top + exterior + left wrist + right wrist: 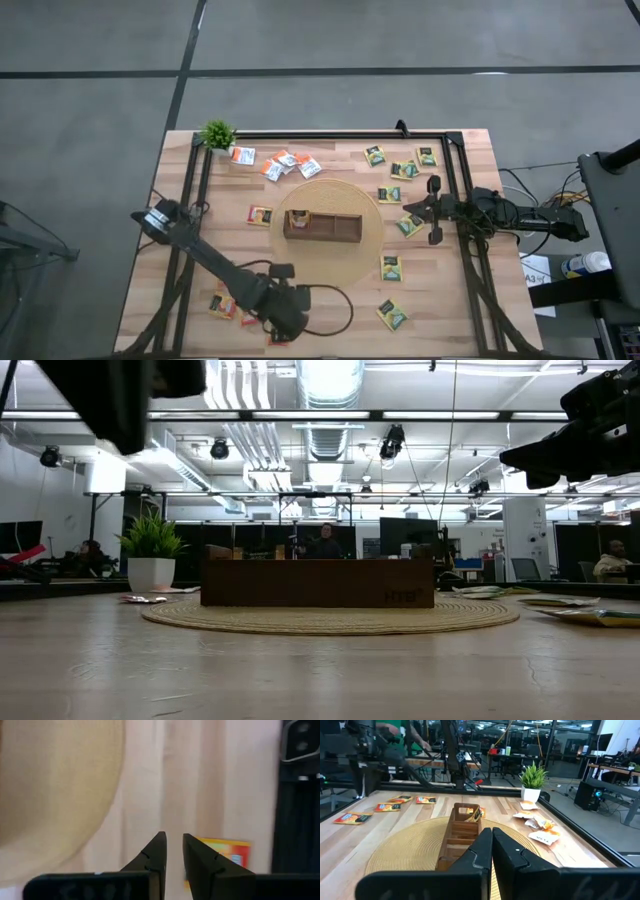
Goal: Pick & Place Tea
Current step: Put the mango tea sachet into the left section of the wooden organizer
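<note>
Nearest, the left gripper is held well above the surface's front edge, its fingers only narrowly parted with nothing seen between them, beside a yellow-orange sachet, presumably for a pickup. Beyond, the wooden tray is centred on the woven mat, one sachet already inside. Farther off, the right gripper is kept pressed together, waiting among the green sachets.

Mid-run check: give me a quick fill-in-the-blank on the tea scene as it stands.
1. The wooden tray sits on a round woven ____.
2. The potted plant stands at the table's far-____ corner in the high view.
3. The right gripper has its fingers ____.
4. The one sachet in the tray lies at the end nearer the ____ arm.

Missing words: mat; left; shut; left
</note>
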`<state>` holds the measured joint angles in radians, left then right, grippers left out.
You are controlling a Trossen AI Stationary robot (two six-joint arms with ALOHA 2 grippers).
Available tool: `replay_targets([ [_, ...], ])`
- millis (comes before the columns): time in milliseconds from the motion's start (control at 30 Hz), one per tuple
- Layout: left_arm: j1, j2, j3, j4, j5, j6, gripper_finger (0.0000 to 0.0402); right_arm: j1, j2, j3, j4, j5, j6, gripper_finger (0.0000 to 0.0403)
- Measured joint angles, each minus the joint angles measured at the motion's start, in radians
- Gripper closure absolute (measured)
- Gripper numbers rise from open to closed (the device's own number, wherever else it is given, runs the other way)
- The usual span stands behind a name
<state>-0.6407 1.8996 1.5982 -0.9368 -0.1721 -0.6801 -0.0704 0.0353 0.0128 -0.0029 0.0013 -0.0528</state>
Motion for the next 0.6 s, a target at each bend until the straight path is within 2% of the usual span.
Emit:
replay_targets([
  [200,-0.063,0.009,-0.002,0.052,0.001,-0.117,0.0344,0.0,0.0,0.0,0.0,0.0,0.0,0.0394],
  [400,-0.115,0.074,-0.014,0.155,0.023,-0.074,0.0344,0.0,0.0,0.0,0.0,0.0,0.0,0.0394],
  [600,-0.118,0.13,-0.017,0.15,0.08,-0.086,0.0344,0.0,0.0,0.0,0.0,0.0,0.0,0.0394],
])
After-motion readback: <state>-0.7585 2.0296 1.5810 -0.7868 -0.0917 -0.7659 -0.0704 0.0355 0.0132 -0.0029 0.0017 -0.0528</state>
